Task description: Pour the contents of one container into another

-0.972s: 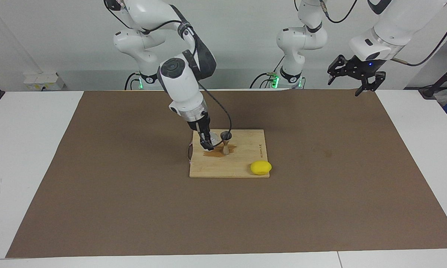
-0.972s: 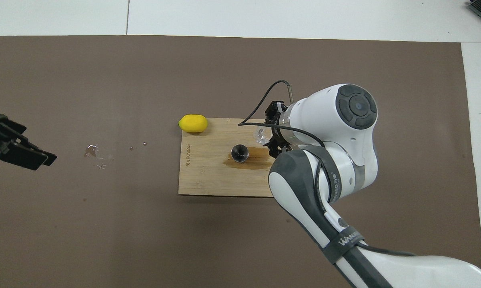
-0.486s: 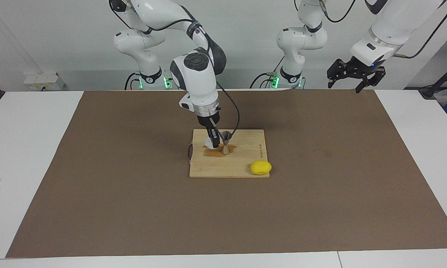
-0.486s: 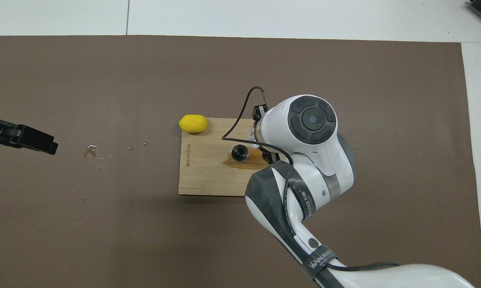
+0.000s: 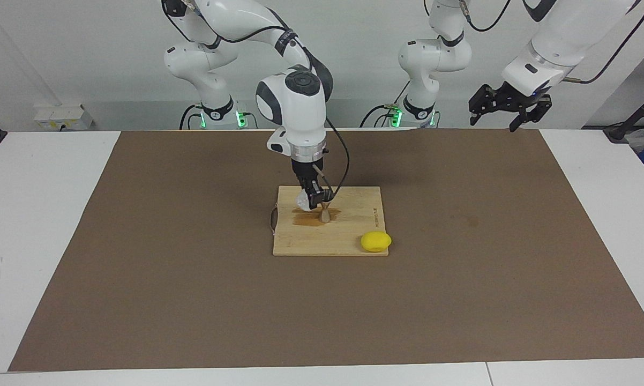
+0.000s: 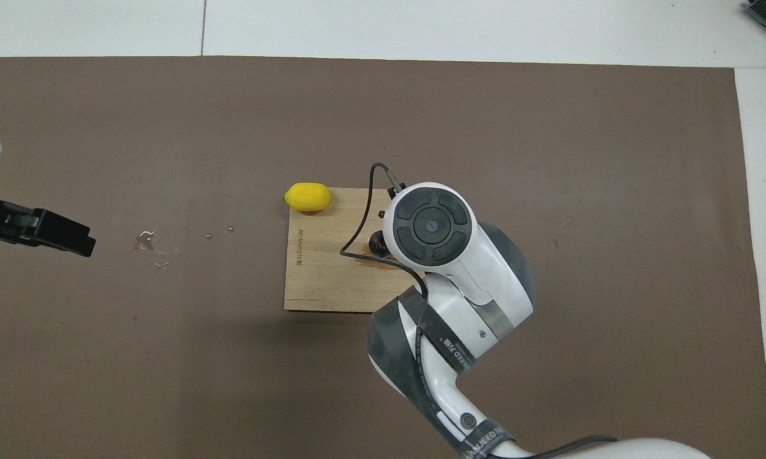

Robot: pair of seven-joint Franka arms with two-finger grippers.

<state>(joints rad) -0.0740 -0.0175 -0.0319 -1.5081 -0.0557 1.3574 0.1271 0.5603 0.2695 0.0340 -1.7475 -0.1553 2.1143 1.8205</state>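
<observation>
The clear glass cup hangs just above the wooden cutting board, and my right gripper is shut on it. It sits close against the upper rim of the silvery metal jigger, which stands upright on the board. In the overhead view the right wrist hides the cup and leaves only a dark edge of the jigger showing. My left gripper waits open and empty, raised over the mat's corner at the left arm's end.
A brown wet stain spreads on the board beside the jigger. A yellow lemon lies at the board's corner farthest from the robots. Small water drops dot the brown mat toward the left arm's end.
The right arm has swung upright and carried the cup sideways up against the jigger, so its wrist now covers both from above. The left gripper has drifted slightly.
</observation>
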